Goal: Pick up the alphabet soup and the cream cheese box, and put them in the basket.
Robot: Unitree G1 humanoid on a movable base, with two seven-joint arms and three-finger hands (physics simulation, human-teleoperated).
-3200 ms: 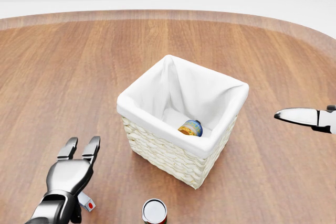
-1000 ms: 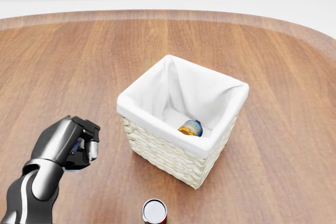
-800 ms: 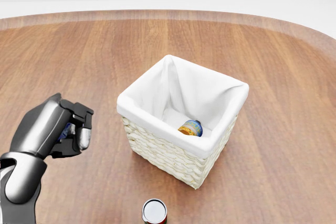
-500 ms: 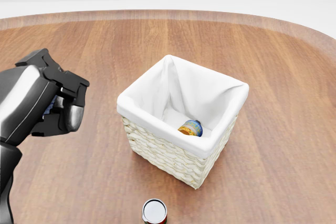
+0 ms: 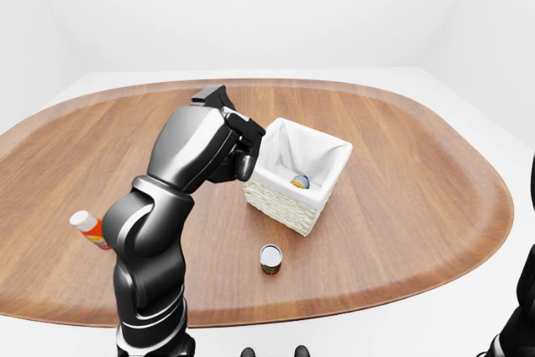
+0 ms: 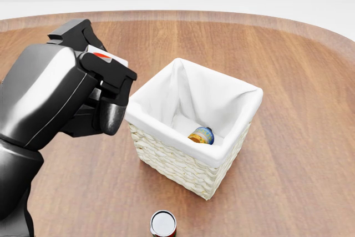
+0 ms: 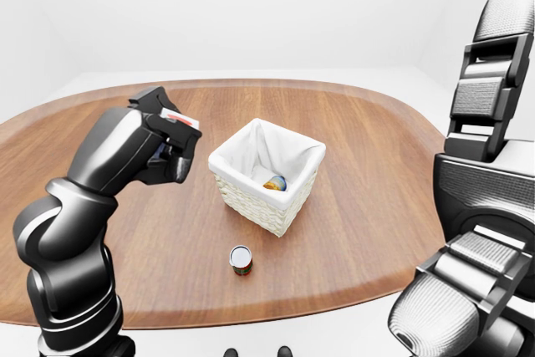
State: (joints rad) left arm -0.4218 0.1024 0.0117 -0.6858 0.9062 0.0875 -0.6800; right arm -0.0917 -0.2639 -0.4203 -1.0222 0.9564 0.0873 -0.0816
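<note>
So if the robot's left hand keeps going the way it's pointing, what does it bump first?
Probably the basket: the left hand, shut on a small white box, points at its near rim. Depth is hard to judge.

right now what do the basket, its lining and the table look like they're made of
Basket: pale woven wicker, going by its ribbed weave. Lining: soft white cloth, folded over the rim. Table: wood or wood veneer, with brown grain streaks and a satin sheen.
</note>
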